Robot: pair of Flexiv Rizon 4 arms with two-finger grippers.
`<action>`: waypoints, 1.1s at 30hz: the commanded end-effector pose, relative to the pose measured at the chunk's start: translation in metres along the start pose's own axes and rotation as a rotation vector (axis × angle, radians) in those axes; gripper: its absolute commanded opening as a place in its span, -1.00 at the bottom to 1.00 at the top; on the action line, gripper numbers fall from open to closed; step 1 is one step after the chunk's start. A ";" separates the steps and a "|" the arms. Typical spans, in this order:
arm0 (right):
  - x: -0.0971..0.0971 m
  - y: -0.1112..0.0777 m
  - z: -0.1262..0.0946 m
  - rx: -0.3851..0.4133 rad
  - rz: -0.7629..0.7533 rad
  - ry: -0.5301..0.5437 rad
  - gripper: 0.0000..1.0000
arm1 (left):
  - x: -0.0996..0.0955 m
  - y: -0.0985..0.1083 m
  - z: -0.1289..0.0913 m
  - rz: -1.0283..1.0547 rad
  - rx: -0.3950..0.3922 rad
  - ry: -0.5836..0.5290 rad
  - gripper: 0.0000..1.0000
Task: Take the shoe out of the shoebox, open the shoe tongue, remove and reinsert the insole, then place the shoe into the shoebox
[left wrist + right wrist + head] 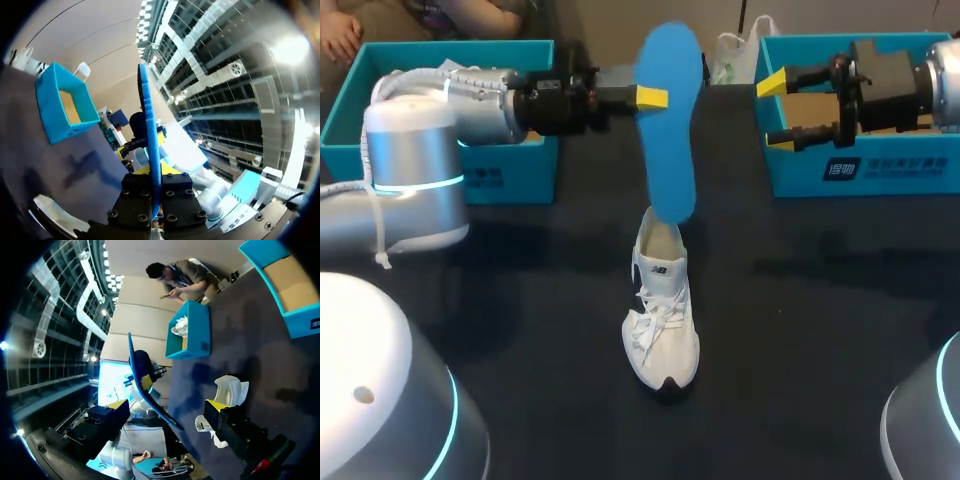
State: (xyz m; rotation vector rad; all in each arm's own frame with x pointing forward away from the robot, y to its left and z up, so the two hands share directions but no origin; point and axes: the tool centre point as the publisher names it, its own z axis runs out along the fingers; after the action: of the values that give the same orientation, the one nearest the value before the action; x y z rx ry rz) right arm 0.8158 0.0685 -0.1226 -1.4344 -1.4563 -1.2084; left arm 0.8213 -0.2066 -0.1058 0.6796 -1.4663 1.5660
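The shoe (661, 330) is out of its box and stands upright on the table (820, 330), toe toward the robot, laces loose. So the first step is done. The tongue looks pulled forward, judging by the wide mouth, though the head view does not show it clearly.

The insole (671, 120) is wholly out. It stands on end above the shoe's heel, with its lower tip in the air, clear of the collar. The left gripper (654, 97) is clamped on it above the shoe, near the insole's upper end. In the left wrist view the blue sheet runs edge-on between both fingers. From one moment I cannot tell whether it has just come out or is going back in. Either way the insole is not seated.

The right gripper (782, 110) is spread wide and holds nothing. It hangs up and to the right of the shoe, in front of the right box (860, 175), well apart from the shoe. The left box (510, 180), beyond the shoe to the left, has a white shoe in it. The right box shows a bare cardboard floor.

Left to do, as I judge it: feed the insole down along the shoe and press it flat, then lift the shoe into a box. The limp insole may buckle at the collar unless the free gripper steadies the shoe.
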 end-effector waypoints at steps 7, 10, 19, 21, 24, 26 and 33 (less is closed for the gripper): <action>0.000 0.001 0.002 0.000 0.001 -0.002 1.00 | 0.005 -0.003 -0.005 0.403 -0.020 -0.072 -1.00; 0.000 0.001 0.002 0.000 0.001 -0.002 1.00 | 0.007 -0.003 -0.005 0.572 -0.035 -0.100 -1.00; 0.000 0.001 0.002 0.000 0.001 -0.002 1.00 | -0.005 -0.007 -0.007 0.993 -0.106 -0.172 -1.00; 0.000 0.001 0.002 0.000 0.001 -0.002 1.00 | -0.005 -0.007 -0.008 1.077 -0.140 -0.185 -1.00; 0.000 0.001 0.002 0.000 0.001 -0.002 1.00 | -0.009 -0.009 -0.011 1.158 -0.156 -0.213 -1.00; 0.000 0.001 0.002 0.000 0.001 -0.002 1.00 | -0.011 -0.011 -0.013 1.234 -0.148 -0.225 -1.00; 0.000 0.001 0.002 0.000 0.001 -0.002 1.00 | -0.008 -0.015 -0.014 1.282 -0.063 -0.209 -1.00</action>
State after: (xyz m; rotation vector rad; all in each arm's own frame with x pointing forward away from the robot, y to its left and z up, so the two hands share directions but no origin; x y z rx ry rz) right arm 0.8165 0.0689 -0.1231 -1.4340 -1.4571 -1.2077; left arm 0.8465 -0.1955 -0.1069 -0.1366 -2.2263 2.2055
